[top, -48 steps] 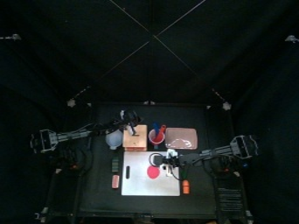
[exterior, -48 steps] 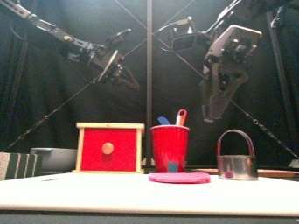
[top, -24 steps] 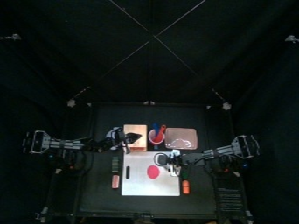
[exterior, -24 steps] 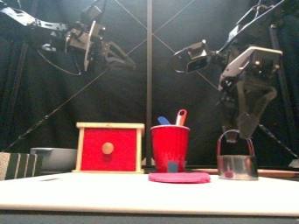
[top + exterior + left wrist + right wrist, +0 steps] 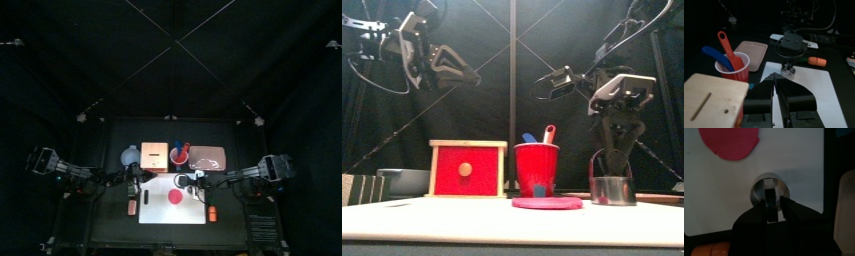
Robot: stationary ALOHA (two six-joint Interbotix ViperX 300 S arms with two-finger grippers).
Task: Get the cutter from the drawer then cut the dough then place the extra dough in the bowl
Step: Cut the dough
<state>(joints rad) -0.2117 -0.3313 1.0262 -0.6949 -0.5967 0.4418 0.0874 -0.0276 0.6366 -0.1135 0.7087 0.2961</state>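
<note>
Right wrist view: right gripper (image 5: pixel 769 196) around cutter (image 5: pixel 755 186) handle

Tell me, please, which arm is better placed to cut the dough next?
Right: the right gripper is closing on the cutter beside the dough; the left gripper hangs high to the side.

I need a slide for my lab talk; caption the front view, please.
Right gripper closing on the wire handle of the round metal cutter, beside the flat pink dough disc and red cup.
</note>
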